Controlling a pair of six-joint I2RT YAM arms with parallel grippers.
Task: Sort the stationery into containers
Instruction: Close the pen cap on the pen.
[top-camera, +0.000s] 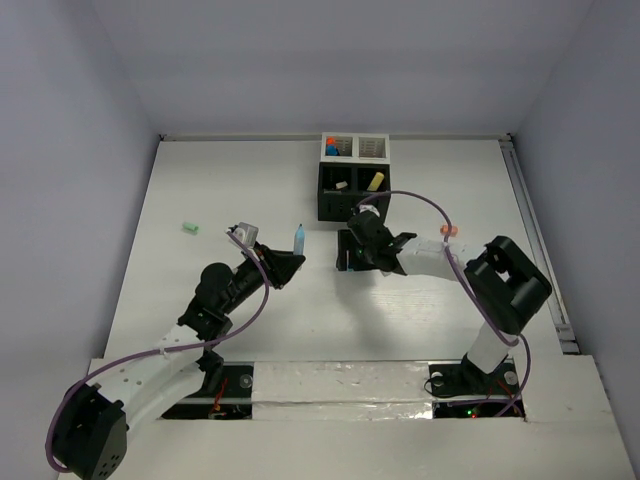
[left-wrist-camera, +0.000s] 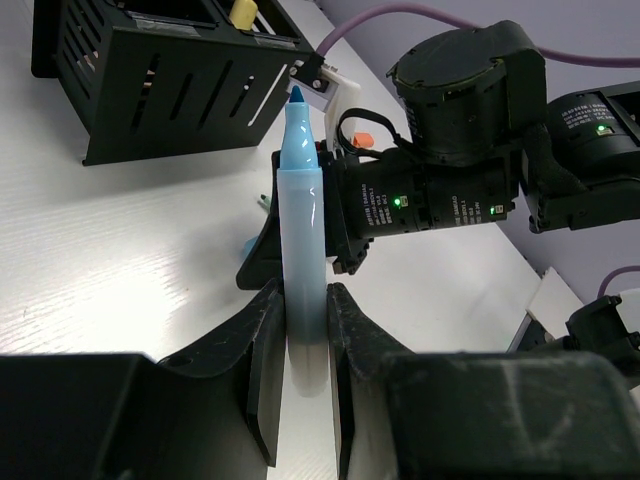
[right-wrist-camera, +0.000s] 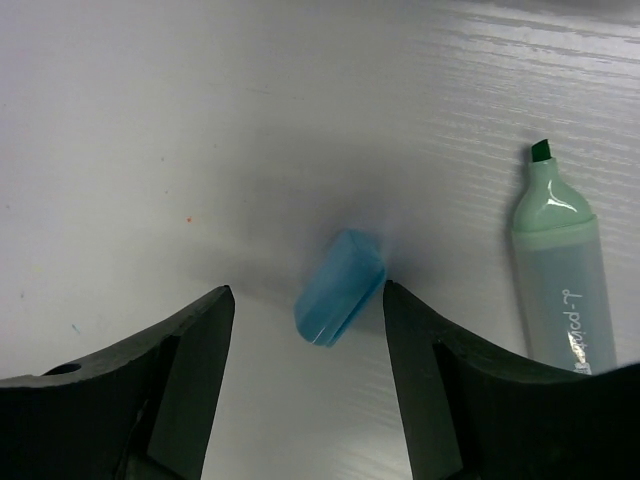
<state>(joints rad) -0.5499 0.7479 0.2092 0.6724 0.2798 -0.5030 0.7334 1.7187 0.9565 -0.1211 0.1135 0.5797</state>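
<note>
The left jaws are pressed tight on the barrel of a pale blue highlighter (left-wrist-camera: 300, 250), pinching it low down. It stands upright with its uncapped tip uppermost, held above the table (top-camera: 420, 320) left of centre.

The right jaws are spread, pointing down at the table. A blue cap (right-wrist-camera: 340, 288) lies tilted on the surface between the 2 fingers and close to the right one; whether it touches that finger I cannot tell. Just beyond that same finger lies a teal highlighter (right-wrist-camera: 562, 280), uncapped and flat on the table.

Just far of the right jaws stands the organizer. Its black part (top-camera: 350, 195) is nearer and its white part (top-camera: 372, 147) is joined behind it. A yellow highlighter (top-camera: 375, 181) leans in the black part's right compartment. A small green item (top-camera: 190, 227) lies well apart on the left of the table.
</note>
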